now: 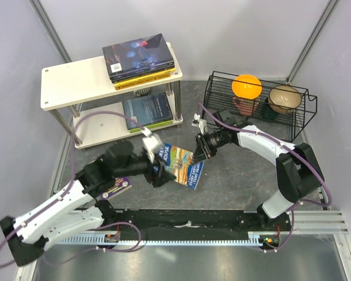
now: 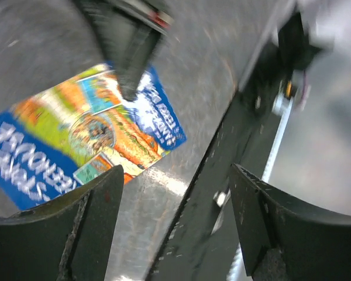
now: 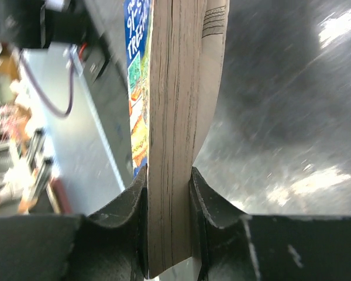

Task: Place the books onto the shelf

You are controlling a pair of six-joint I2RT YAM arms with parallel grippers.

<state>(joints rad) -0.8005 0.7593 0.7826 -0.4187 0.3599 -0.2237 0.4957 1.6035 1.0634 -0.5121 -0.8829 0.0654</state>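
Between your right pincer's (image 3: 168,182) fingers sits the page edge of the blue book (image 3: 175,88): the jaws are clamped on it from both sides, and the page block runs straight out from them. From above, that book hangs tilted over the table (image 1: 240,181), just ahead of the pincer and clear of the surface as far as you can judge.

Just across the book from it, your left pincer (image 2: 175,175) stands apart with nothing between its fingers. The book's cover lies ahead of it, not inside the jaws.

Further out, beyond both pincers, the shelf (image 1: 76,79) already carries a stack (image 1: 141,58) of several books on its top board, a dark galaxy cover uppermost. A teal book (image 1: 149,108) lies flat on the lower board.

Back under your left arm, a purple book (image 1: 120,186) lies on the table, partly hidden.

You look well past halfway. Most of the books are shelved; the blue book is in hand but not yet placed, and the purple book is left to fetch. Whether any more lie hidden under the arms, you cannot tell.
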